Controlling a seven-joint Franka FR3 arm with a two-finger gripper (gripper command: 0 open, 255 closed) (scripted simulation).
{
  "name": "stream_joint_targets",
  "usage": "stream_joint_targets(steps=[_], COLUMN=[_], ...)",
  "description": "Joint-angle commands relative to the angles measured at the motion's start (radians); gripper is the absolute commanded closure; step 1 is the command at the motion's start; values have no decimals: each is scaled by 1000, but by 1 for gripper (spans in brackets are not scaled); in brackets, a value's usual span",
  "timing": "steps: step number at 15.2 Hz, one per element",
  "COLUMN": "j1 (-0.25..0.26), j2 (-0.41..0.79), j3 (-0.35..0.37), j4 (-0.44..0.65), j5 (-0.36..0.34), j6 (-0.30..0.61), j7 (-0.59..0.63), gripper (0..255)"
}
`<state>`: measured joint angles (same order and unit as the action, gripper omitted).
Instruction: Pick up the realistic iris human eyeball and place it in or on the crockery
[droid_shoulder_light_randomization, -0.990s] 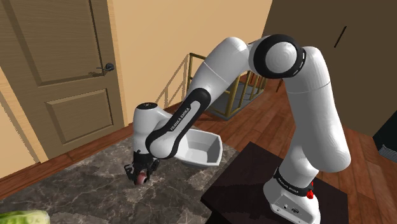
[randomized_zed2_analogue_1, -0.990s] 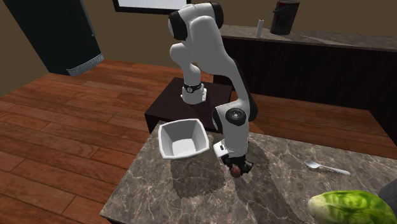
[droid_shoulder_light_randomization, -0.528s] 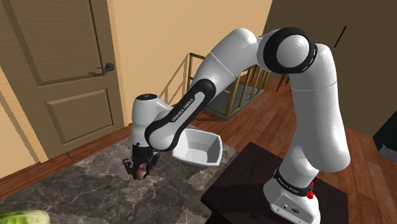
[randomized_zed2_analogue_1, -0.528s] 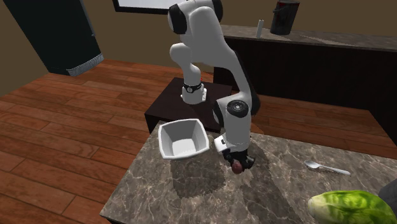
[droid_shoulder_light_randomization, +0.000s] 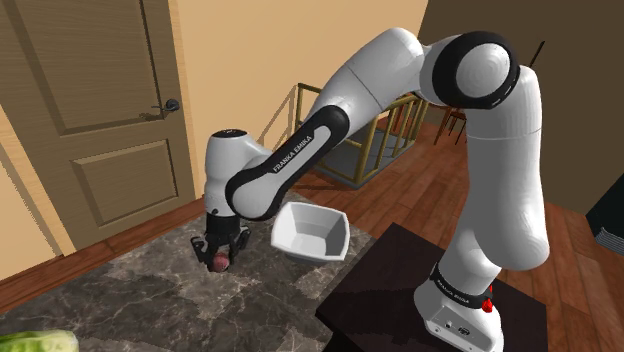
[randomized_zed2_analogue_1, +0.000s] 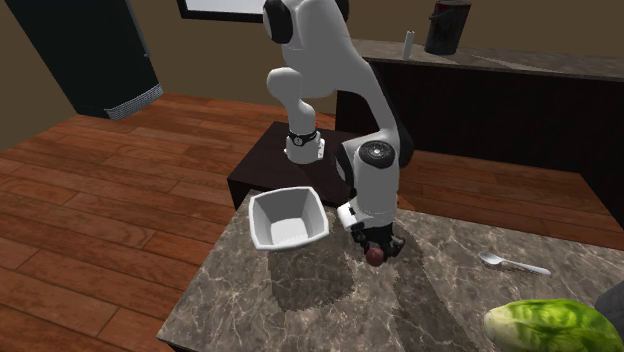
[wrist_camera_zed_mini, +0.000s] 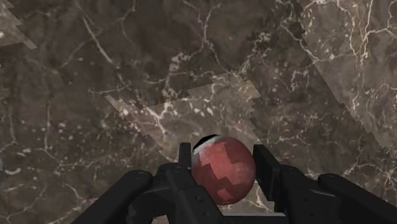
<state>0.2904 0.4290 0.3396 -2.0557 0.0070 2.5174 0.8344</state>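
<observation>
The eyeball (wrist_camera_zed_mini: 221, 168) is a reddish ball with a dark patch at one edge, clasped between my two black fingers. My gripper (droid_shoulder_light_randomization: 220, 260) is shut on it and hangs above the dark marble tabletop (droid_shoulder_light_randomization: 130, 290); the ball (droid_shoulder_light_randomization: 218, 263) shows at its tip. In the second exterior view my gripper (randomized_zed2_analogue_1: 376, 254) holds the eyeball (randomized_zed2_analogue_1: 376, 256) to the right of the white square bowl (randomized_zed2_analogue_1: 288, 217). That bowl (droid_shoulder_light_randomization: 312, 232) stands near the table's edge, to the right of my gripper in the shoulder view.
A white spoon (randomized_zed2_analogue_1: 513, 265) lies on the marble at the second exterior view's right. A green leafy vegetable (randomized_zed2_analogue_1: 548, 328) sits at the table's near right corner. A dark box, my stand (droid_shoulder_light_randomization: 420, 300), adjoins the table. A wooden door (droid_shoulder_light_randomization: 95, 110) is behind.
My gripper has risen from the tabletop with the eyeball in it, drifting a little to the shoulder view's left. The upper arm has swung up and right.
</observation>
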Motion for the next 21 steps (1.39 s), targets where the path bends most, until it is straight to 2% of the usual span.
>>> stream_joint_targets(steps=[1, 16, 21], j1=[-5, -29, -106], j2=[-25, -158, -300], j3=[6, 31, 22], j4=[-2, 35, -143], j5=[8, 55, 136], j6=[-23, -188, -157], j7=[-3, -15, -149], gripper=[255, 255, 255])
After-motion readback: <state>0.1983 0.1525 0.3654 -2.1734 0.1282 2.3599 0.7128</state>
